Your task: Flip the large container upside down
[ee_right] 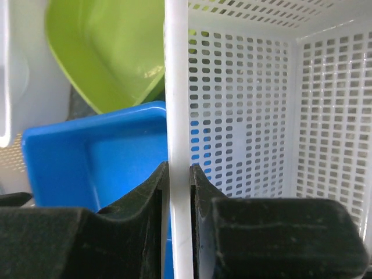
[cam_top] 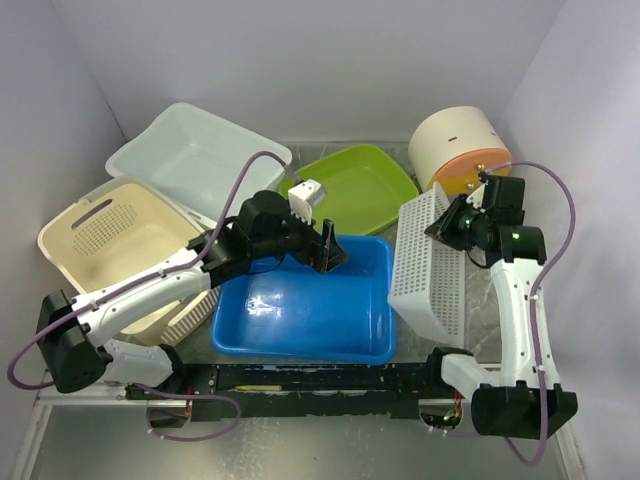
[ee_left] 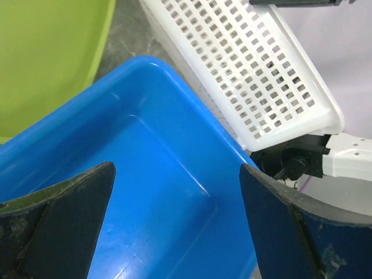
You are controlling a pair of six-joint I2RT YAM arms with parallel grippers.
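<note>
Right hand [ee_right: 177,168], nearest us: jaws narrow, pinched on the rim of the white slotted basket [cam_top: 430,265]. We see the basket tipped on edge just beside the blue tub [cam_top: 300,310], its long axis running near to far, the grip at its far end. Left hand [ee_left: 177,168] gapes wide over the tub, holding nothing. We judge the right arm nearer.

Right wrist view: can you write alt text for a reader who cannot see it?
The right gripper is shut on the thin rim of a white perforated basket, whose slotted walls fill the right of the picture. Left of the rim lie a blue tub and, beyond it, a green tub.
</note>
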